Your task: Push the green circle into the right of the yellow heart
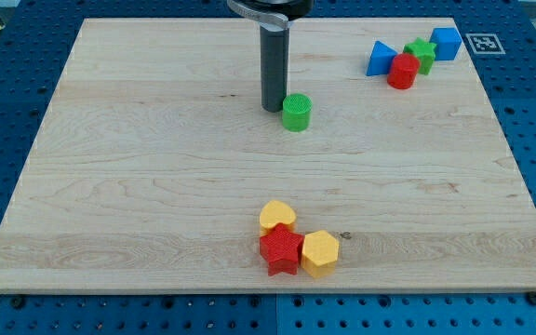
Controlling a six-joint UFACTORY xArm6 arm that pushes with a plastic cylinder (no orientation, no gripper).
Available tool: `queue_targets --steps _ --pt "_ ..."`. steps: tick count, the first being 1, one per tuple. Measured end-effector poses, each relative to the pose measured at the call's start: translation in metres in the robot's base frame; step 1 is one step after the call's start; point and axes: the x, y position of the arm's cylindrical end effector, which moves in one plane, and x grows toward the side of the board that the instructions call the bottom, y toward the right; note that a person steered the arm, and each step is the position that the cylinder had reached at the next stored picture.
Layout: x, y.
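Observation:
The green circle (297,112) stands on the wooden board (138,167) above the view's middle. My tip (273,109) is just to its left, touching or nearly touching its side. The yellow heart (276,216) lies near the view's bottom centre, well below the green circle. A red star (281,251) touches the heart from below, and a yellow hexagon (320,253) sits to the right of the star.
A cluster sits at the view's top right: a blue triangle (380,60), a red cylinder (402,71), a green star (421,54) and a blue cube (446,43). A blue pegboard table surrounds the board.

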Motion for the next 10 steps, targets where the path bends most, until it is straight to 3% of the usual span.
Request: queue_targets --steps 1,2,4,5,9,10 --pt "-0.013 0.019" --pt "0.008 0.021" --pt "0.096 0.03" --pt "0.115 0.037" --pt "0.109 0.169" --pt "0.118 0.173"
